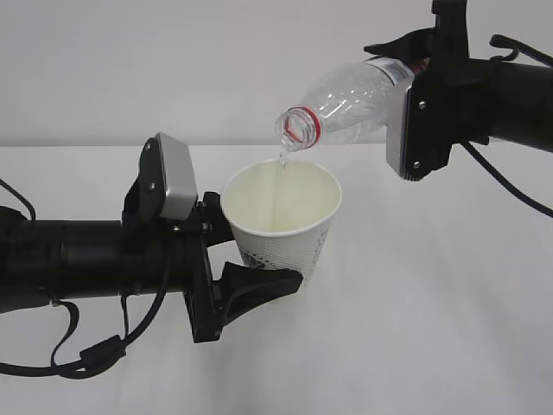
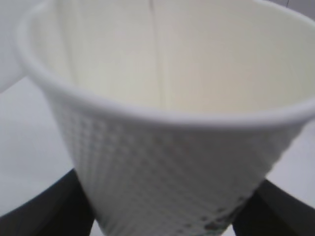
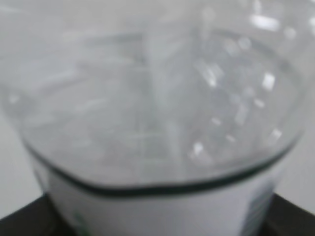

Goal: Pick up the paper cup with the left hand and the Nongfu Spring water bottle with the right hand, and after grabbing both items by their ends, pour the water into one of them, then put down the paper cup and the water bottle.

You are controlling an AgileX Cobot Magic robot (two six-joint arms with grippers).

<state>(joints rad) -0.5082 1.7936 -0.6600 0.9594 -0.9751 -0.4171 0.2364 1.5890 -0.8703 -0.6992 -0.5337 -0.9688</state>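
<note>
Right now, mid-pour. Left hand (image 1: 246, 290) coming in from the left side of the ext. view, black fingers spread fairly wide and clamped on the lower part of the paper cup (image 1: 282, 226), holding it upright and clear of the white table (image 1: 432, 328). Grey plate (image 1: 173, 177) sitting on top of that arm, black cable (image 1: 95, 350) looping under it. Cup rim up, cream inside visible, dotted texture and a bit of dark print low on the wall near the finger.

Left wrist cam: paper cup (image 2: 167, 162) filling the frame, blurred, with black fingers (image 2: 44, 211) on either side at the bottom corners, touching the cup wall.

Right hand (image 1: 429, 82) at upper right, fingers also fairly wide apart and gripping the Nongfu Spring water bottle (image 1: 346, 108) at its label end. Bottle tilted, neck w/ red ring pointing down-left, mouth just above the cup's rim, not touching it. Thin stream of water (image 1: 279, 169) falling from the mouth into the cup; level inside the cup hard to tell.

Right wrist cam: Nongfu Spring water bottle (image 3: 147, 98) very close, blurry clear plastic w/ label edge at the bottom, dark fingers (image 3: 24, 221) at both lower corners.
</note>
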